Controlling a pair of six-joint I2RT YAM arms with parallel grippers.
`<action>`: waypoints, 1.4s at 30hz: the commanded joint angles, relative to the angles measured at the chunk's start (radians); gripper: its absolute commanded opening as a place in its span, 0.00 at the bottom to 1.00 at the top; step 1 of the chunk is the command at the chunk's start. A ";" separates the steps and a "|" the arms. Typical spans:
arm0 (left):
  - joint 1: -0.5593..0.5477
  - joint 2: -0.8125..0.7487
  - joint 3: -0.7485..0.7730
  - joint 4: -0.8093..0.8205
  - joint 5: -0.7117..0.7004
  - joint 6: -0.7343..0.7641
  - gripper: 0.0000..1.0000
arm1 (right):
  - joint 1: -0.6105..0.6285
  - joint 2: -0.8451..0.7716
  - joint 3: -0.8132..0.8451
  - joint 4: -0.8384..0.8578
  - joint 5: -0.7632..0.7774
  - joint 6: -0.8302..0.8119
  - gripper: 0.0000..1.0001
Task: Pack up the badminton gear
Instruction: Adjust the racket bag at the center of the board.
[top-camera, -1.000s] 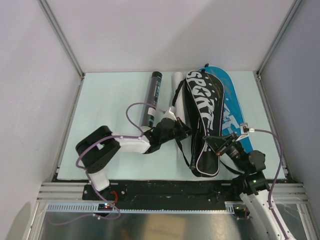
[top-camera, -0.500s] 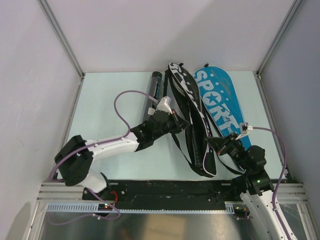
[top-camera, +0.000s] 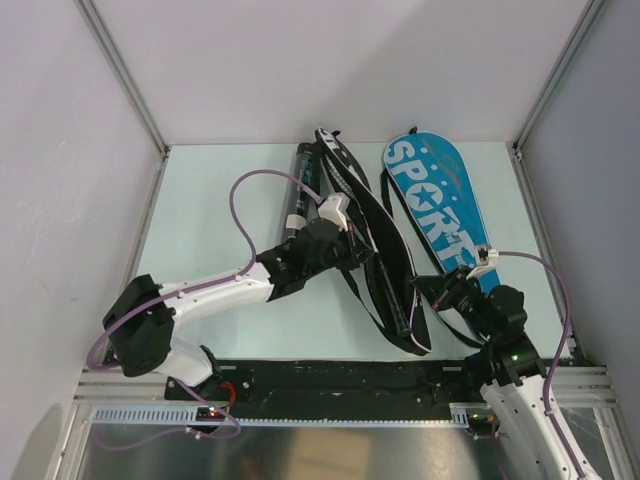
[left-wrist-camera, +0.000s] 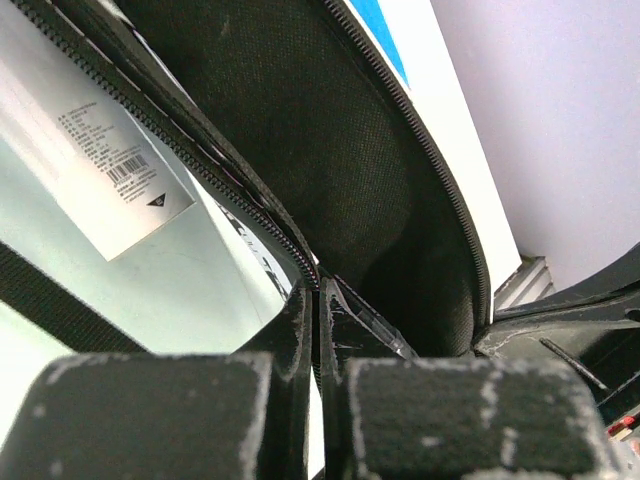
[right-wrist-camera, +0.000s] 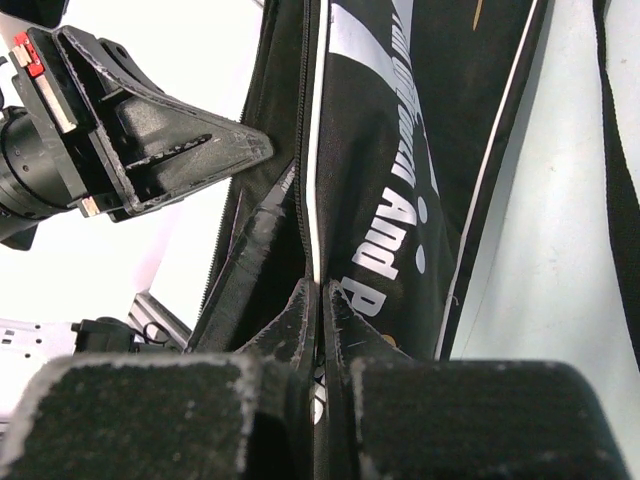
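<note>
A black racket bag (top-camera: 378, 240) lies open in the middle of the table, its upper flap raised on edge and swung to the left. My left gripper (top-camera: 350, 243) is shut on the zip edge of that flap (left-wrist-camera: 330, 170). My right gripper (top-camera: 424, 290) is shut on the bag's right zip edge. A blue racket-shaped cover (top-camera: 432, 195) printed "SPORT" lies uncovered to the right. The long black tube (top-camera: 303, 185) lies at the back, partly behind the flap. A racket's dark handle shows inside the open bag; no shuttlecocks show.
The pale table (top-camera: 220, 210) is walled on three sides by white panels with metal rails. The bag's black strap (top-camera: 362, 300) loops onto the table near the front. A white barcode label (left-wrist-camera: 95, 160) shows beside the flap. The left arm's gripper (right-wrist-camera: 150, 140) looms close in the right wrist view.
My left arm has stretched out and carried the black flap up and to the left, uncovering the blue cover. The right gripper has stayed on the bag's right edge.
</note>
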 joint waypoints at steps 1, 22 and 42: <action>-0.029 -0.102 0.091 0.027 0.034 0.100 0.00 | -0.009 -0.015 0.005 0.030 0.022 -0.045 0.00; -0.013 0.044 0.181 -0.153 0.023 0.229 0.00 | -0.006 0.142 0.142 0.003 0.078 -0.167 0.00; 0.008 -0.042 0.104 -0.115 0.059 0.128 0.00 | 0.071 0.233 0.298 -0.218 0.326 -0.256 0.00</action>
